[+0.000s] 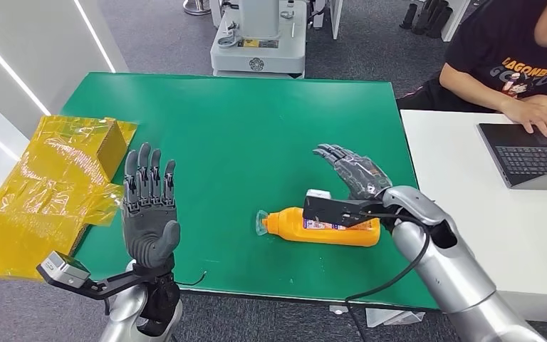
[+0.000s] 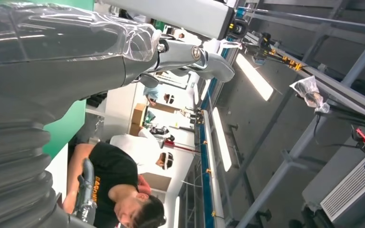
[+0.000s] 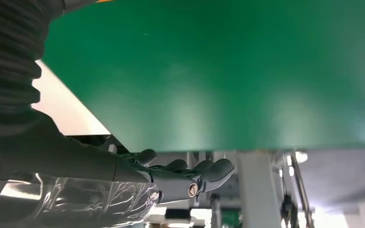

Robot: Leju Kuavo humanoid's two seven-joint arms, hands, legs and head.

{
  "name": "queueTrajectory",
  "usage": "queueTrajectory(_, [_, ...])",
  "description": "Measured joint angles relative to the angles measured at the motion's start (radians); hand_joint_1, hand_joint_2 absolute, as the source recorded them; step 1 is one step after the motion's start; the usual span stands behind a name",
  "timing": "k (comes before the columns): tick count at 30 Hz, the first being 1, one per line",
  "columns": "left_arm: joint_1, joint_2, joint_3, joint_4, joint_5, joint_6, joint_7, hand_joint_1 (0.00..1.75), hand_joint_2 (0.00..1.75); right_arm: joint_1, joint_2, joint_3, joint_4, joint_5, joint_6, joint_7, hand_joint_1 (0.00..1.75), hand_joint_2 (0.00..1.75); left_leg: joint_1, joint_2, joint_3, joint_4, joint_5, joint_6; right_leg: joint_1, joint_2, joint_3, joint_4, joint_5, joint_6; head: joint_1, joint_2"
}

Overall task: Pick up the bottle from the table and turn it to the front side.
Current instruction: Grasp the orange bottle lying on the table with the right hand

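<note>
An orange bottle [image 1: 295, 224] with a clear cap lies on its side on the green table [image 1: 242, 128], cap toward my left, near the front edge. My right hand [image 1: 352, 171] hovers just behind and above the bottle, fingers spread, holding nothing; its fingers [image 3: 190, 171] show in the right wrist view over the green mat. My left hand [image 1: 148, 206] is raised upright at the table's front left, palm facing me, fingers apart and empty. In the left wrist view the left hand [image 2: 66, 61] points up toward the ceiling.
Yellow plastic wrapping and a yellow box [image 1: 50, 185] lie on the table's left edge. A white table [image 1: 470, 214] adjoins on the right, where a seated person [image 1: 513, 57] types on a laptop [image 1: 530, 153]. A grey machine [image 1: 260, 35] stands behind the green table.
</note>
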State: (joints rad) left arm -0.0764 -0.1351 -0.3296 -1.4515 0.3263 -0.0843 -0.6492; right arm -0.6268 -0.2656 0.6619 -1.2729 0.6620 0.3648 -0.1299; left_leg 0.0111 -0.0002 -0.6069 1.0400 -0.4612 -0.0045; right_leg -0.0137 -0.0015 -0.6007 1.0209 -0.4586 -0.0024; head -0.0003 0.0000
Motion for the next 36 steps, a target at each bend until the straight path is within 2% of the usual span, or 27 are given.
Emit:
queueTrajectory(3, [0.000, 0.000, 0.000, 0.000, 0.009, -0.003, 0.004, 0.00, 1.75, -0.083, -0.042, 0.054, 0.047, -0.065, 0.074, 0.002, 0.00, 1.75, 0.000, 0.000, 0.000, 0.000, 0.000, 0.000, 0.000, 0.001, 0.000, 0.000, 0.000, 0.000, 0.000, 0.000])
queueTrajectory(6, [0.000, 0.000, 0.000, -0.001, 0.012, -0.003, 0.007, 0.00, 1.75, -0.143, -0.071, 0.103, 0.079, -0.106, 0.097, 0.004, 0.00, 1.75, 0.000, 0.000, 0.000, 0.000, 0.000, 0.000, 0.000, 0.000, 0.000, 0.000, 0.000, 0.000, 0.000, 0.000])
queueTrajectory(10, [0.000, 0.001, 0.000, -0.004, 0.016, -0.002, 0.007, 0.00, 1.75, -0.188, -0.087, 0.152, 0.118, -0.159, 0.133, -0.009, 0.00, 1.75, 0.000, 0.000, 0.000, 0.000, 0.000, 0.000, 0.000, 0.000, 0.000, 0.000, 0.000, 0.000, 0.000, 0.000])
queueTrajectory(14, [0.000, 0.003, 0.000, -0.009, 0.030, 0.004, 0.008, 0.00, 1.75, -0.213, -0.092, 0.214, 0.170, -0.247, 0.189, -0.061, 0.00, 1.75, 0.000, 0.000, 0.000, 0.000, 0.000, 0.000, 0.000, 0.000, 0.000, 0.000, 0.000, 0.000, 0.000, 0.000])
queueTrajectory(26, [0.004, 0.009, 0.000, -0.009, 0.040, 0.020, 0.008, 0.00, 1.75, -0.219, -0.092, 0.359, 0.303, -0.293, 0.174, -0.095, 0.00, 1.75, 0.000, -0.001, 0.000, 0.000, 0.000, 0.000, 0.000, 0.000, 0.000, 0.000, 0.000, 0.000, 0.000, 0.000])
queueTrajectory(36, [0.011, 0.009, 0.000, -0.011, 0.038, 0.022, 0.008, 0.00, 1.75, -0.235, -0.097, 0.426, 0.365, -0.283, 0.160, -0.068, 0.00, 1.75, 0.000, 0.000, 0.000, 0.000, 0.000, 0.000, 0.000, 0.000, 0.000, 0.000, 0.000, 0.000, 0.000, 0.000])
